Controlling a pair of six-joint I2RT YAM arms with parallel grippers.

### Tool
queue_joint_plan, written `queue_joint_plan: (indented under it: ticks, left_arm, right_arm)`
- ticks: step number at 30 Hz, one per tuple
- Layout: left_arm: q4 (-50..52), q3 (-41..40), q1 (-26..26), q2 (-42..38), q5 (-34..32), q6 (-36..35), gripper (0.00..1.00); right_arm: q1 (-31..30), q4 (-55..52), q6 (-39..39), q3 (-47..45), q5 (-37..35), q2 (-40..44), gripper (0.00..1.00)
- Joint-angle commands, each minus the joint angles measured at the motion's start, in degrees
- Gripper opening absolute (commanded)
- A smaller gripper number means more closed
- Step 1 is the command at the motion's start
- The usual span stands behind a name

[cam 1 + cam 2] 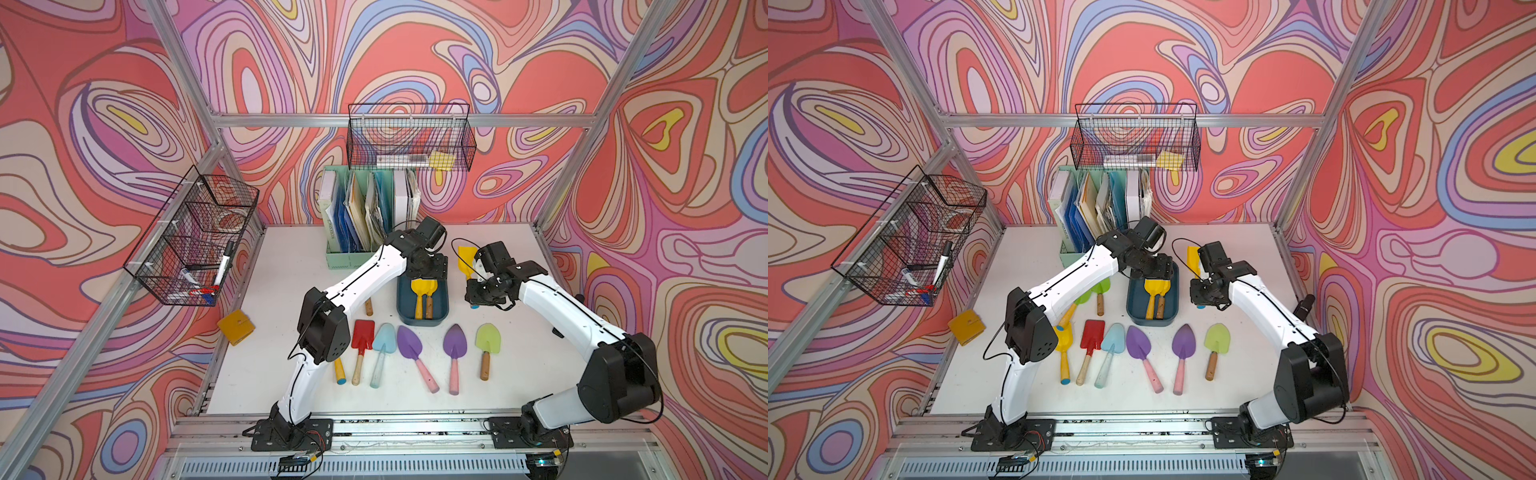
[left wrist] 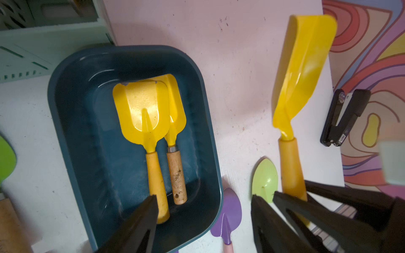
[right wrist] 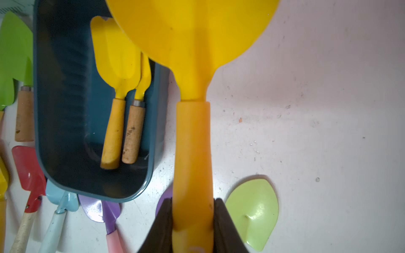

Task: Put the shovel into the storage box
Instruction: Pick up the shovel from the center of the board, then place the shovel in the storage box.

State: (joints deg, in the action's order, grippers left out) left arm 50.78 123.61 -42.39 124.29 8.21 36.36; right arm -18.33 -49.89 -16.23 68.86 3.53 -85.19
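The storage box (image 1: 423, 322) is a dark teal tub in the middle of the table, also seen in the left wrist view (image 2: 65, 109). Two yellow shovels (image 2: 142, 109) lie side by side in it, handles toward the front. My right gripper (image 3: 192, 203) is shut on the orange-yellow handle of a third yellow shovel (image 1: 466, 255), just to the right of the box; its blade (image 2: 304, 65) points to the back. My left gripper (image 2: 203, 199) is open over the box's far end (image 1: 1152, 274), with nothing between its fingers.
A row of shovels lies in front of the box: red (image 1: 363, 334), light blue (image 1: 383, 337), two purple (image 1: 409, 343), green (image 1: 488, 338). A mint file holder (image 1: 345, 257) stands at the back, with wire baskets (image 1: 409, 139) on the frame. A black stapler (image 2: 344, 116) sits at the right edge.
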Motion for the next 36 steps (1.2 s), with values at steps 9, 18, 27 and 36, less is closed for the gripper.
queue_joint_plan:
  ticks: [9,18,27,36]
  left_arm:
    - [-6.1,-0.3,0.1,-0.5,-1.7,3.3,0.64]
    - [-7.5,-0.7,0.0,0.3,-2.6,4.0,0.42]
    - [-7.9,-0.8,0.1,0.8,-2.6,4.2,0.3]
    - [-9.5,-2.2,0.1,0.9,-2.5,4.9,0.24]
  right_arm:
    - [-6.2,1.7,-3.7,3.9,2.3,-0.9,0.0]
    - [-7.0,2.1,-4.8,4.0,2.6,-0.8,0.0]
    - [-7.5,2.7,-5.3,4.7,3.5,-0.7,0.0]
    - [-7.9,2.7,-5.4,5.1,4.7,0.1,0.0]
